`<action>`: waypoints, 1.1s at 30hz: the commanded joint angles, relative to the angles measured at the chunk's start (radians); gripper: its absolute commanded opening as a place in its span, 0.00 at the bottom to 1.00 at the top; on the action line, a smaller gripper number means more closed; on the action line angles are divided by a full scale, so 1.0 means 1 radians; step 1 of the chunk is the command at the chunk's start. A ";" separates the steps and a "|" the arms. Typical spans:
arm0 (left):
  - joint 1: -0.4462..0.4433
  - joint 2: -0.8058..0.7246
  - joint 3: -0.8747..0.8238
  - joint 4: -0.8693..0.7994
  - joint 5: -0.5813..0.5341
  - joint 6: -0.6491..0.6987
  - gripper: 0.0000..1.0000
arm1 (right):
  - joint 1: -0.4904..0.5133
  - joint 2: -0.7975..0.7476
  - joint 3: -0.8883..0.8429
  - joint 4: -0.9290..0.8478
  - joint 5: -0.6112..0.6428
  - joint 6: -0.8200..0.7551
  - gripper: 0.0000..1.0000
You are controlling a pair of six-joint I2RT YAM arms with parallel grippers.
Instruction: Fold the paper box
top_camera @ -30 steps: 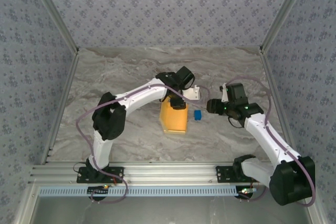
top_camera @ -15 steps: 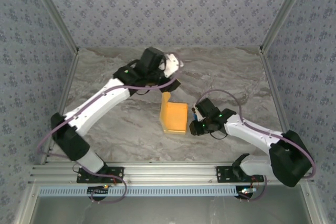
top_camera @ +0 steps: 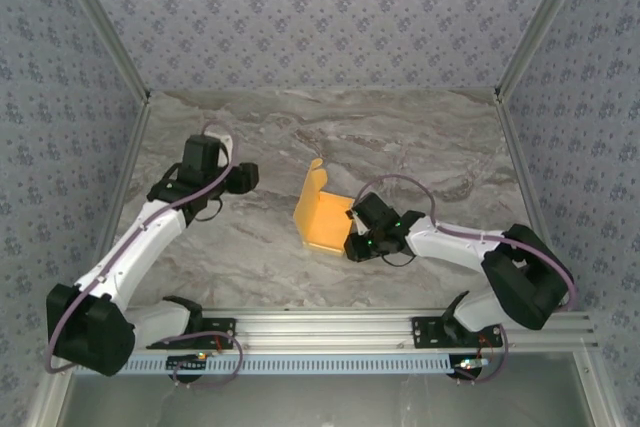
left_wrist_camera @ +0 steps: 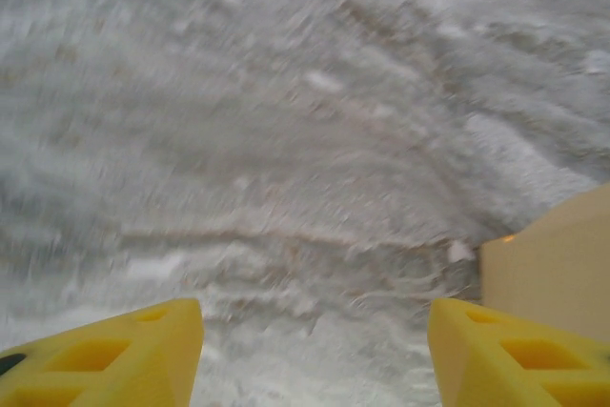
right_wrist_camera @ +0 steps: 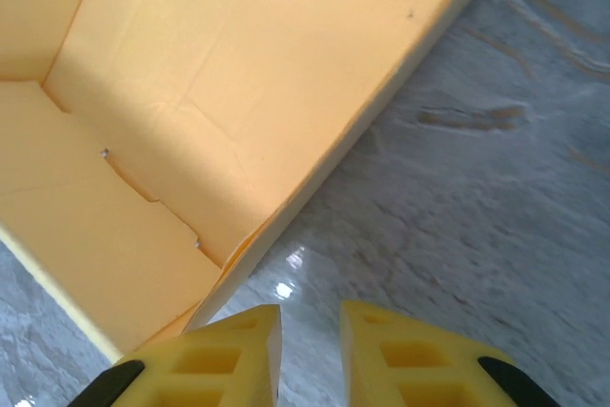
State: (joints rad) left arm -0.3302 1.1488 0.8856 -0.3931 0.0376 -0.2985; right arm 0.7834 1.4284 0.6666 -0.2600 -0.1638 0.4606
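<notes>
Rail (top_camera: 330, 325) and arm mounts line the near edge, so I judge there is little room to draw back that way. Just beyond, the right end effector (right_wrist_camera: 311, 319) sits low over the worktop (right_wrist_camera: 477, 169). Its jaws are narrow, with a slim gap and nothing between them, and its tips are just beside the near right edge of the paper box (right_wrist_camera: 191, 92).

The box lies a little right of the worktop's middle and is half formed. Its floor panel is flat, one wall is raised along the left side, and a flap stands at the far corner.

The likely trouble starts here. The thin card rests on smooth stone with nothing bracing it, so a push from the right could slide or turn the whole box rather than lift a wall. Narrow jaws coming in low might also ride over the edge and crease the floor panel off its score line. The raised wall looks free to sag back down.

Farther out on the left, the left end effector (left_wrist_camera: 315, 310) hovers well apart from the box, jaws wide and empty.

Bare worktop surrounds the box, most of it on the far side. Patterned walls (top_camera: 320, 17) close off the left, right and far edges.
</notes>
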 commanded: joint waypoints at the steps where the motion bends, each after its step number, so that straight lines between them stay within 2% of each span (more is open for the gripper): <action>1: 0.027 -0.041 -0.089 0.102 0.024 -0.119 0.63 | 0.031 0.046 0.039 0.091 0.005 0.051 0.24; 8: 0.089 -0.101 -0.238 0.152 -0.036 -0.160 0.63 | 0.083 0.164 0.132 0.185 0.005 0.079 0.24; 14: 0.095 -0.135 -0.338 0.199 -0.054 -0.204 0.65 | 0.101 0.272 0.215 0.229 -0.054 0.059 0.24; 20: 0.094 -0.118 -0.401 0.242 0.000 -0.220 0.64 | 0.089 0.184 0.222 0.129 -0.009 -0.007 0.27; 26: 0.094 -0.121 -0.401 0.253 0.065 -0.196 0.65 | 0.013 -0.011 0.169 -0.116 0.146 -0.026 0.41; 30: 0.092 -0.131 -0.402 0.269 0.213 -0.166 0.65 | -0.097 -0.082 0.149 -0.218 0.251 0.014 0.53; 33: 0.091 -0.159 -0.404 0.254 0.326 -0.150 0.65 | -0.155 -0.078 0.154 -0.252 0.276 0.017 0.62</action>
State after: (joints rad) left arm -0.2375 1.0241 0.4767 -0.1555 0.2054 -0.4812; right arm 0.6670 1.3434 0.8349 -0.3862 0.0238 0.4660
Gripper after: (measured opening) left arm 0.652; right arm 0.592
